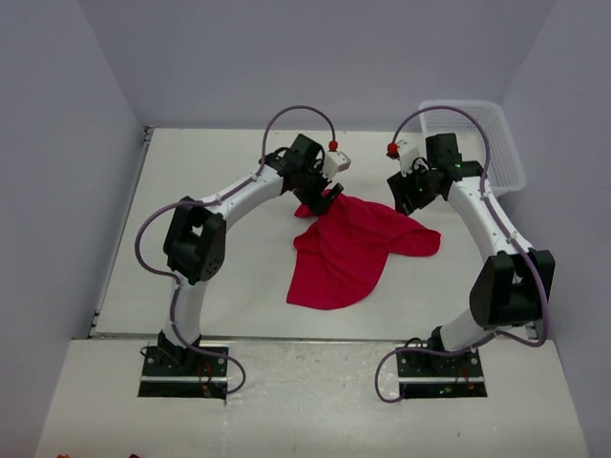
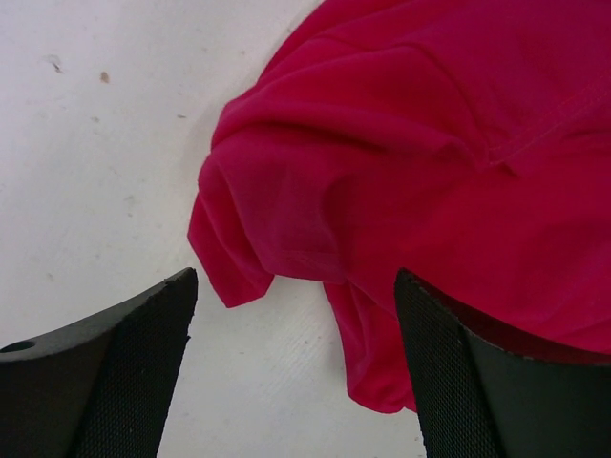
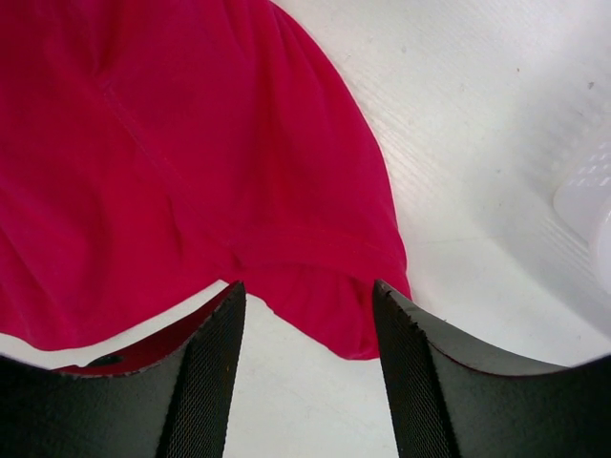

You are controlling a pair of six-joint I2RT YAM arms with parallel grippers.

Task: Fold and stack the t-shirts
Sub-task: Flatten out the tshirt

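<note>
Red crumpled t-shirt (image 1: 348,250) lies beneath left pincer (image 2: 294,286) and right pincer (image 3: 305,291), both spread, holding nothing.

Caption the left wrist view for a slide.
Open left end effector above a bunched bright red cloth t-shirt on a white table.

A robotics lab cell: a white table (image 1: 191,172) boxed in by plain pale walls (image 1: 67,143), a left arm (image 1: 239,194) and right arm (image 1: 482,215) bolted to base plates (image 1: 181,374) at its near edge, purple cables (image 1: 301,109) looping loose, a white mesh basket (image 1: 501,143) at the far corner
</note>
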